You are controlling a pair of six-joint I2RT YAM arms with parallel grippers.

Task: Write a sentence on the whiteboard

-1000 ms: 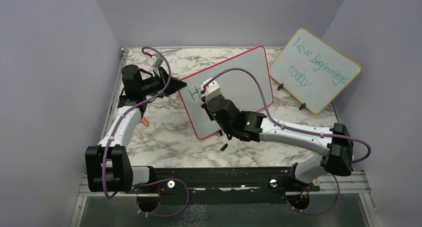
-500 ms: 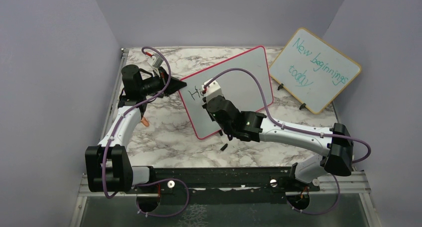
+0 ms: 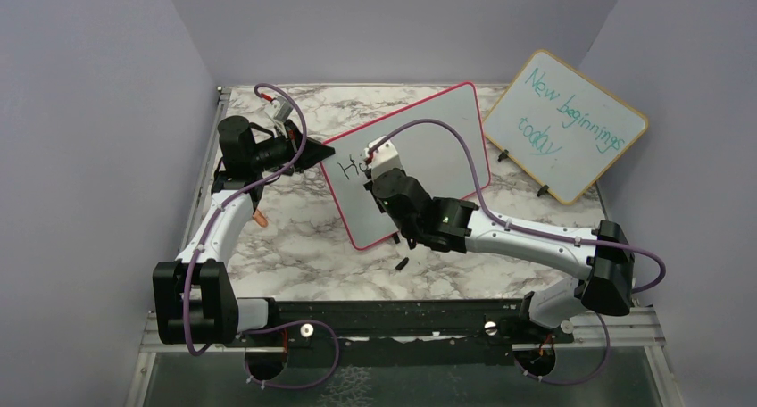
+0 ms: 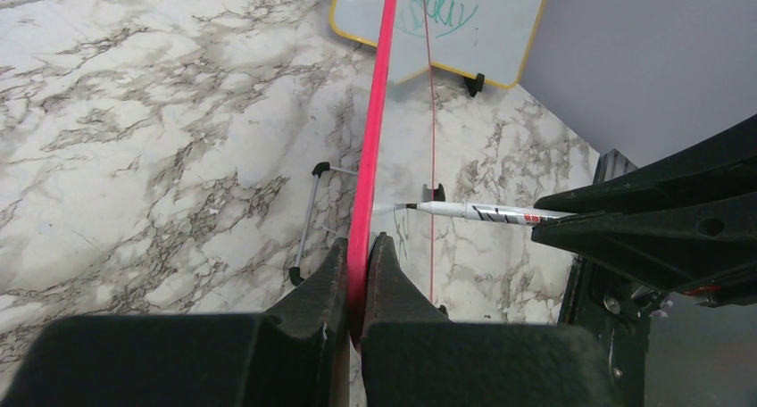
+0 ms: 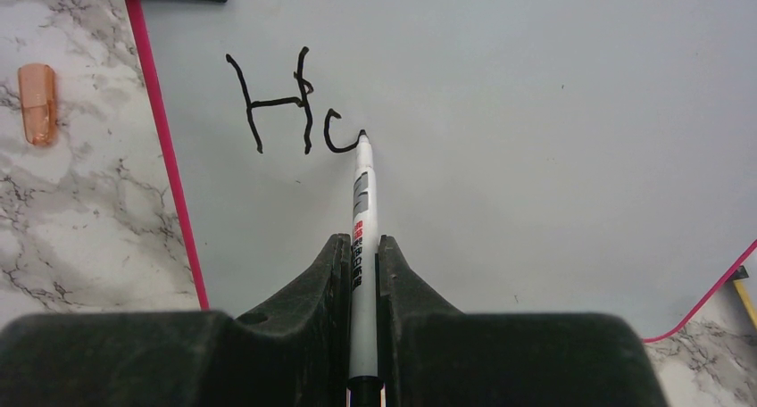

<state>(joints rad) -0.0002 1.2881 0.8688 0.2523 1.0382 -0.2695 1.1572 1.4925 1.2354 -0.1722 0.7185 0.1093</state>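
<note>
Your right gripper (image 5: 361, 246) is pinching a slim white marker pen with grey and red print (image 5: 361, 188), its two black fingers pressed against the barrel from either side. Straight ahead of the fingers, the pen's black tip touches the large white whiteboard with the thin pink-red frame (image 5: 536, 139), at the lower right end of an open curve. That curve and the "H" just to its left are all that shows of the black handwritten sentence (image 5: 286, 103). Further left, beyond the frame, a small translucent orange cap (image 5: 37, 103) lies on the grey-veined white marble table (image 5: 80, 237).

Your left gripper (image 4: 357, 251) is clamped on the whiteboard's pink-red edge, one finger on each face, and the board runs straight away from it. To that hand's right, the marker's tip meets the board face. Beyond the board's far end, well apart from both hands, stands a wooden-framed board with teal writing (image 3: 564, 126). A small black piece (image 3: 403, 264) lies on the marble just beside your right wrist.
</note>
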